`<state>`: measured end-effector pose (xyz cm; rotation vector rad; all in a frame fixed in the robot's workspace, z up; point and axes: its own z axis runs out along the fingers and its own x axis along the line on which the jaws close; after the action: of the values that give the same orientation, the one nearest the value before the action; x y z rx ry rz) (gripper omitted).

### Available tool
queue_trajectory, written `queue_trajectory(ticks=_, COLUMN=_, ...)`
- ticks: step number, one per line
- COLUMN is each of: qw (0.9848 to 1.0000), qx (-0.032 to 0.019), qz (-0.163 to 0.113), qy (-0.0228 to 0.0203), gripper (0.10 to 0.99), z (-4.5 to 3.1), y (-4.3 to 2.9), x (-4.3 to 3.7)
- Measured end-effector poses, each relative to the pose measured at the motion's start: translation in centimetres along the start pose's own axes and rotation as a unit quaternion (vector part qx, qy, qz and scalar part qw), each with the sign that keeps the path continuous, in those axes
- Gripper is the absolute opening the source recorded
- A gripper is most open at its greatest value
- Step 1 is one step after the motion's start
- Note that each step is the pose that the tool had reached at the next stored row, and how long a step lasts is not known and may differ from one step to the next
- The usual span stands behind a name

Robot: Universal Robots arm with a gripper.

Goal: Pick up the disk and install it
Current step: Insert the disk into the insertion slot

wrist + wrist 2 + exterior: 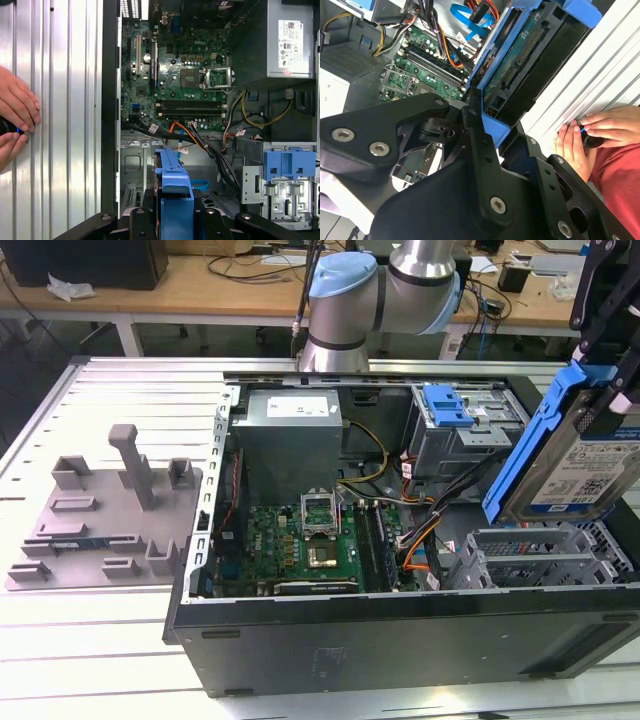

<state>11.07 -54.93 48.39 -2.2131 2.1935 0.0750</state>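
Note:
My gripper (606,380) is shut on the disk (590,465), a silver drive with a white-and-blue label in a blue carrier frame. In the exterior view the disk hangs tilted and nearly on edge over that view's right end of the open computer case (400,640), above a grey metal drive bay (540,555). The first wrist view shows the disk (175,185) edge-on between the black fingers (137,220), pointing into the case. In the second wrist view its underside (530,65) with the green circuit board faces the camera, clamped by the black fingers (477,135).
Inside the case lie the green motherboard (300,540), a grey power supply box (290,430), loose cables (430,530) and a blue latch tab on a metal cage (447,405). A grey fixture plate (100,510) sits at the exterior view's left. A person's hands (15,110) rest on the ribbed table beside the case.

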Motion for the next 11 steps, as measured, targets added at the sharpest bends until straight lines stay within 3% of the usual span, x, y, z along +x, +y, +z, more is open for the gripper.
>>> queue_trajectory(ticks=11, qw=1.0, qx=-0.0002, qz=-0.005, qy=0.0, gripper=0.369, z=0.3, y=-0.06, x=0.21)
